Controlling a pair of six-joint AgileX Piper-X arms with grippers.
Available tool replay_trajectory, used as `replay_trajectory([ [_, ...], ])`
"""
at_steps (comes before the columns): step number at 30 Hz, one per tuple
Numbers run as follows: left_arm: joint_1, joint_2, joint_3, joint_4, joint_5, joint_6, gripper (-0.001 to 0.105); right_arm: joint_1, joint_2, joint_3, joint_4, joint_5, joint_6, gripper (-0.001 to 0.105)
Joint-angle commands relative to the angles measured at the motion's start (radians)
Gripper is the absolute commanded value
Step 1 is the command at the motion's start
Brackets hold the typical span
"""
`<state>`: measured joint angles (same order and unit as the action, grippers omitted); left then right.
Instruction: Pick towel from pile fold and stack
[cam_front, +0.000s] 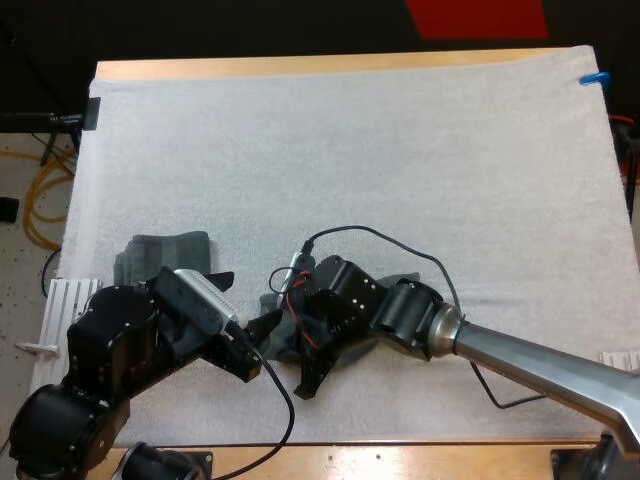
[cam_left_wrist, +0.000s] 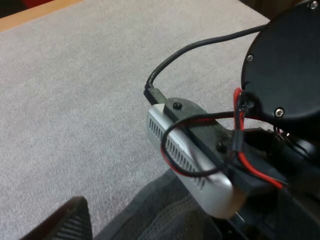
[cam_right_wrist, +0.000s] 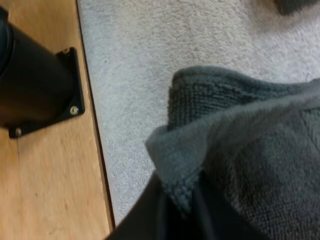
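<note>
One crumpled towel (cam_right_wrist: 250, 150) is seen at the near edge of the mat (cam_front: 400, 150), its hem pinched by the right gripper (cam_right_wrist: 181, 202); the left gripper (cam_front: 243, 300) is held spread beside it. Light and limp, it is best taken by corners.

Left arm (cam_front: 105, 350) of matte black, blocky housings over rounded joints; left pincer (cam_front: 248, 300) with two black wedge fingers, one ribbed on its pad (cam_left_wrist: 70, 222). Right arm (cam_front: 540, 362) a tapering silver-grey tube into a black barrel joint, round black cap (cam_left_wrist: 292, 60) studded with small silver screws; right pincer (cam_right_wrist: 179, 200) black too. Black cylindrical base (cam_right_wrist: 30, 80) on a square black plate, silver-screwed
</note>
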<state>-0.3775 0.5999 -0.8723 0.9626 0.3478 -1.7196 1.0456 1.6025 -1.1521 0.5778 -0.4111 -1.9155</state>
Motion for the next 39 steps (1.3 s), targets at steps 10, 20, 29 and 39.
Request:
replay_trajectory([
  [10, -0.003, 0.001, -0.006, -0.049, 0.007, -0.008, 0.072, -0.006, -0.028, -0.012, -0.012, 0.097, 0.058, 0.086],
  [20, -0.003, 0.020, -0.006, -0.049, 0.003, -0.008, 0.072, -0.210, -0.041, -0.009, 0.125, 0.257, 0.106, 0.067],
  [29, -0.003, 0.043, -0.006, -0.049, 0.003, -0.006, 0.072, -0.488, 0.014, -0.009, 0.245, 0.157, 0.129, 0.067],
  [39, -0.003, 0.043, -0.006, -0.049, 0.003, -0.006, 0.072, -0.582, 0.185, -0.009, 0.300, 0.016, 0.143, 0.067],
])
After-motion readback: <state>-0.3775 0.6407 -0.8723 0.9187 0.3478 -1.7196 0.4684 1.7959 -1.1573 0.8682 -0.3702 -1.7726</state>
